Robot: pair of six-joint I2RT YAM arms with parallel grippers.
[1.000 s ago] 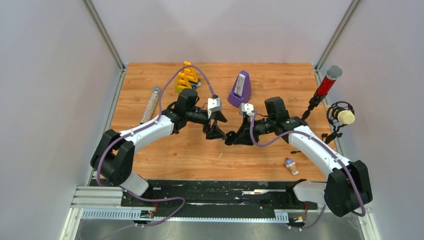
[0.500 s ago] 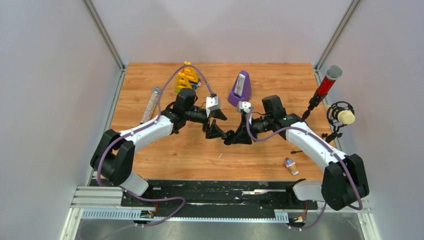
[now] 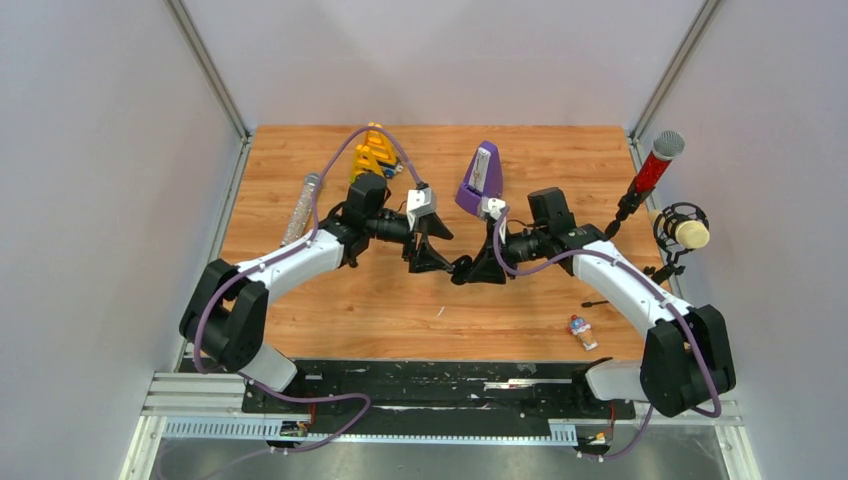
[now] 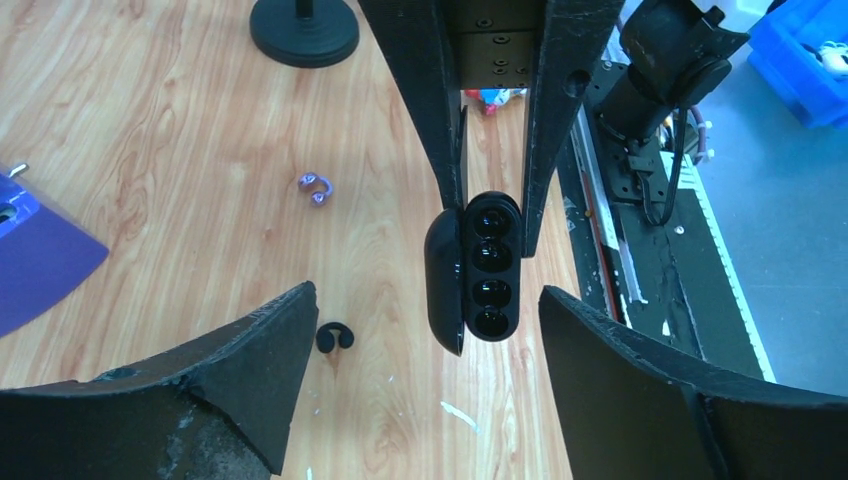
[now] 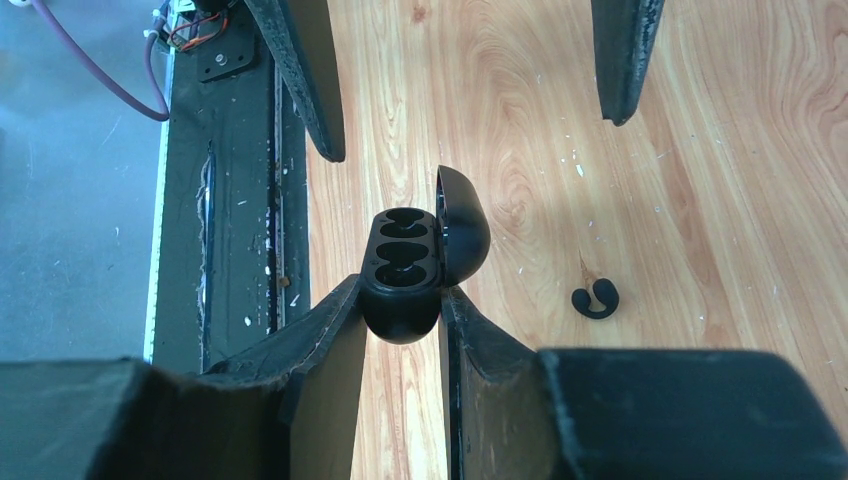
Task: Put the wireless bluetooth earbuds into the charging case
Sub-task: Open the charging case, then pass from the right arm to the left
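Note:
My right gripper (image 5: 402, 295) is shut on the glossy black charging case (image 5: 405, 265) and holds it above the wood table. Its lid (image 5: 465, 225) is open and the sockets look empty. In the top view the case (image 3: 461, 268) sits between both grippers at mid-table. My left gripper (image 4: 425, 300) is open and empty, its fingers either side of the case (image 4: 478, 268) without touching it. One black C-shaped earbud (image 4: 334, 338) lies on the table beside the left finger; it also shows in the right wrist view (image 5: 595, 298). The second earbud, a purple one, lies on the wood.
A small purple earbud (image 4: 315, 187) lies on the wood. A purple metronome (image 3: 482, 178), a yellow toy (image 3: 375, 155) and a glitter tube (image 3: 300, 208) stand further back. Microphones (image 3: 655, 160) stand at the right edge. A small figure (image 3: 580, 332) lies front right.
The right gripper has shifted slightly toward the back of the table. The right gripper has kept hold of the open case; the left has stayed open.

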